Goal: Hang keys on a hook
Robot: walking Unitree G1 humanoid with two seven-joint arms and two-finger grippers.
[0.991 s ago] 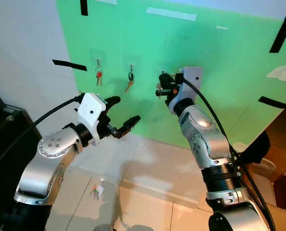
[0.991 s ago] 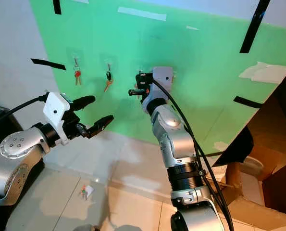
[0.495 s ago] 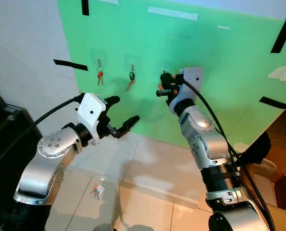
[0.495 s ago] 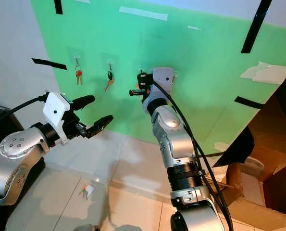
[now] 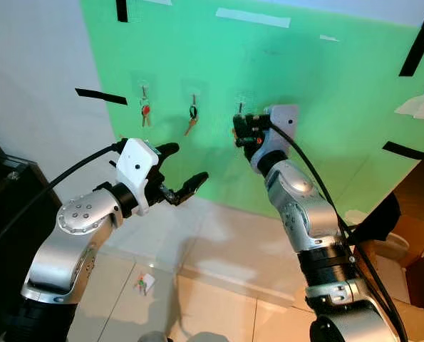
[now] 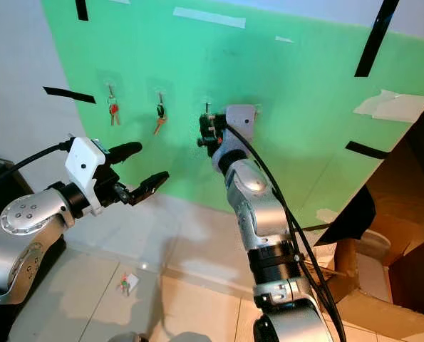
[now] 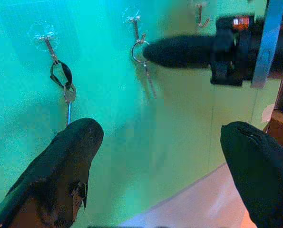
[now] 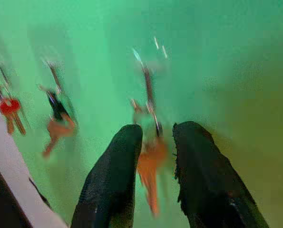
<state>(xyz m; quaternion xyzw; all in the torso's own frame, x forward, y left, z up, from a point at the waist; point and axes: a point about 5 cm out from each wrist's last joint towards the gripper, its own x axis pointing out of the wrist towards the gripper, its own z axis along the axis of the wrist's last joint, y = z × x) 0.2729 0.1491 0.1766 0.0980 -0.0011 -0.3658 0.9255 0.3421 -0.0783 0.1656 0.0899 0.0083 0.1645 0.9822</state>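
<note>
On the green wall sheet (image 5: 326, 107) four small hooks stand in a row. My right gripper (image 5: 238, 131) is raised against the third hook (image 5: 240, 108), slightly open around a set of keys (image 8: 151, 166) with an orange head. In the left wrist view the key ring (image 7: 138, 50) is looped over that hook (image 7: 135, 26), with the right gripper's fingertips (image 7: 153, 51) touching it and a key hanging below. My left gripper (image 5: 189, 162) hovers open and empty, lower and to the left of the hooks.
Red keys (image 5: 146, 111) hang on the first hook and a black and orange key (image 5: 192, 118) on the second. A small tagged key (image 5: 142, 283) lies on the tiled floor. Black furniture (image 5: 5, 199) stands on the left, cardboard boxes (image 6: 404, 271) on the right.
My right gripper has moved down a little, staying by the keys at the third hook. The left arm has stayed put.
</note>
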